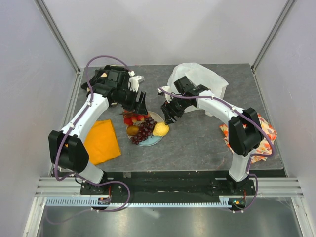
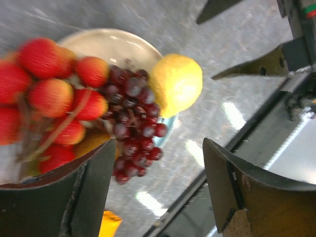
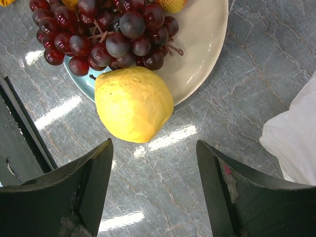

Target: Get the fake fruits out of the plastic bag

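- On the plate [image 1: 152,140] at mid-table lie the fake fruits: a red berry cluster [image 1: 132,119], a dark grape bunch [image 1: 144,131], a yellow lemon [image 1: 160,129] and a small orange-brown piece [image 1: 132,131]. All are packed against one another, and the lemon sits on the rim, partly over the table.
- They look like light, hollow plastic. The lemon seems stiff, and being round it may roll or pop out of a pinch, so it is best taken across its middle.
- The grapes and berries hang on thin stems and will likely flop, so grip them at the dense centre of the cluster.
- The plastic bag [image 1: 203,79] lies crumpled beyond the plate to the far right, apart from the fruit. It is thin and soft and would drag at any tug. I cannot tell whether anything is left inside.
- The left gripper [image 2: 158,182] hangs over the berries with its fingers spread wide and nothing between them.
- The right gripper [image 3: 153,190] hovers just beside the lemon, also spread and empty.
- An orange cloth [image 1: 102,142] lies to the left and a patterned cloth [image 1: 268,129] to the right.
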Available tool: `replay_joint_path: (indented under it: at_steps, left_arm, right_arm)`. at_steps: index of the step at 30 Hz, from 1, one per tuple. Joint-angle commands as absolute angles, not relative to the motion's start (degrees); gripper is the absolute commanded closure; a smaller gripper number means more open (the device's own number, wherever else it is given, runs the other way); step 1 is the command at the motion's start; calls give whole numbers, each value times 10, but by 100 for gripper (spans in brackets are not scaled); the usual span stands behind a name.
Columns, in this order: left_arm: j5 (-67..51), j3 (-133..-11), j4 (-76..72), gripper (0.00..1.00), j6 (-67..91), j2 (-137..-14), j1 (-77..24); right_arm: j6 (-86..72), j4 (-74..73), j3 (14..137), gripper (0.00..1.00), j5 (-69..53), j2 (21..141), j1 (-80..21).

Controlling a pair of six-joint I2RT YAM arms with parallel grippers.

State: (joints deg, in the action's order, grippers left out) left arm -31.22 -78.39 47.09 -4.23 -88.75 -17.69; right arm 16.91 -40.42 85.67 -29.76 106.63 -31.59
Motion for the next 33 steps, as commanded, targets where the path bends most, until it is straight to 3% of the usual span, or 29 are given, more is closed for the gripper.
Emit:
replay_joint_path:
  at_steps: [1, 10, 15, 17, 18, 20, 21, 25, 28, 33]
  left_arm:
    - [-237, -870, 488, 20, -135, -907, -167]
    - [-207, -950, 590, 19, -250, -983, -135]
    - [-196, -942, 584, 4, -261, -1012, -135]
    - [-187, -939, 577, 3, -262, -1025, -135]
    - [-181, -937, 577, 2, -269, -1029, -135]
    - [-171, -929, 573, 2, -274, -1041, -135]
    - [-170, -926, 572, 2, -278, -1044, -135]
    - [-169, -913, 568, 2, -279, -1063, -135]
    - [-162, -907, 569, 6, -277, -1080, -135]
    - [-153, -891, 568, 24, -282, -1095, -136]
  right_arm:
    - [177, -404, 880, 24, -314, 1067, -313]
    - [232, -430, 863, 23, -352, 1049, -321]
    - [250, -429, 847, 21, -337, 1056, -333]
    - [250, -425, 844, 20, -332, 1059, -336]
    - [250, -424, 843, 15, -332, 1062, -337]
    - [250, -420, 841, 14, -332, 1063, -339]
    - [248, -418, 839, 2, -333, 1065, -342]
    - [212, -398, 826, 2, -343, 1069, -342]
    - [194, -386, 816, 2, -355, 1068, -342]
    - [165, -371, 793, 2, -365, 1063, -342]
